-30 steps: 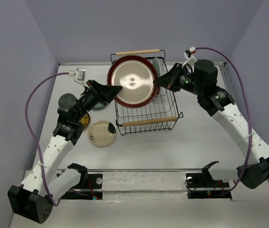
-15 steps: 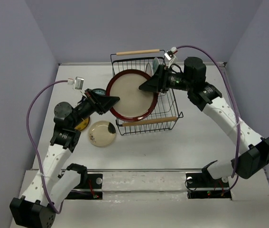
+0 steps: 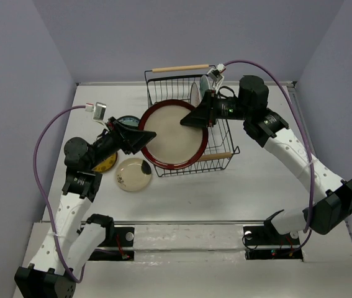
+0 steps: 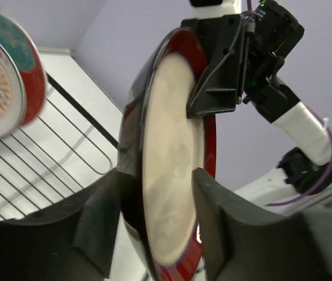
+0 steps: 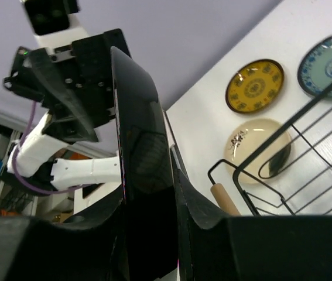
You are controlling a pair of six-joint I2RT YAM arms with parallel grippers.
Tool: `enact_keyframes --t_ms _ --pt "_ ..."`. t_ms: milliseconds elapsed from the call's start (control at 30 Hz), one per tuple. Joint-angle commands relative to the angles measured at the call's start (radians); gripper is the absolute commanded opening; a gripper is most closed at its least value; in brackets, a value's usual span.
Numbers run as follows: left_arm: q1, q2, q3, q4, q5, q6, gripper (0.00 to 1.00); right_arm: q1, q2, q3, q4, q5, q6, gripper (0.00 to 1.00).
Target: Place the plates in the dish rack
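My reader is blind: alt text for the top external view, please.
A large red-rimmed plate hangs tilted over a black wire dish rack, the left tool and right tool straddling opposite edges. Three small plates lie left of it.

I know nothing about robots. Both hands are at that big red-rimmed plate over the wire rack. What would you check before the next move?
1. Right hand closed on the big plate: ok, the rim sits tight between its fingers.
2. Left hand pressing the opposite rim: no; its fingers straddle it.
3. Plate over the dish rack: ok, though its left edge looks past the rack's side.
4. Plate turned upright for slotting: not ok; its face shows almost whole from above.
5. Free room in the rack: ok; bare wires show beside the two standing plates.
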Motion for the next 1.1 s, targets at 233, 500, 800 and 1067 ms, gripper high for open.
enact_keyframes --t_ms 233,500,800,1067 --pt "-0.009 -0.201 0.055 -0.401 -0.524 0.508 0.99 0.022 -0.012 0.147 -0.095 0.551 -0.025 0.07" --pt "-0.126 -0.252 -0.001 -0.422 -0.668 0.592 0.99 0.158 0.271 0.470 -0.243 1.191 -0.118 0.07" --pt "-0.219 -0.287 -0.064 -0.430 -0.641 0.609 0.99 0.230 0.626 0.848 -0.317 1.673 -0.366 0.07" --pt "-0.258 -0.295 -0.062 -0.432 -0.627 0.615 0.99 0.230 0.769 0.942 -0.276 1.759 -0.478 0.07"
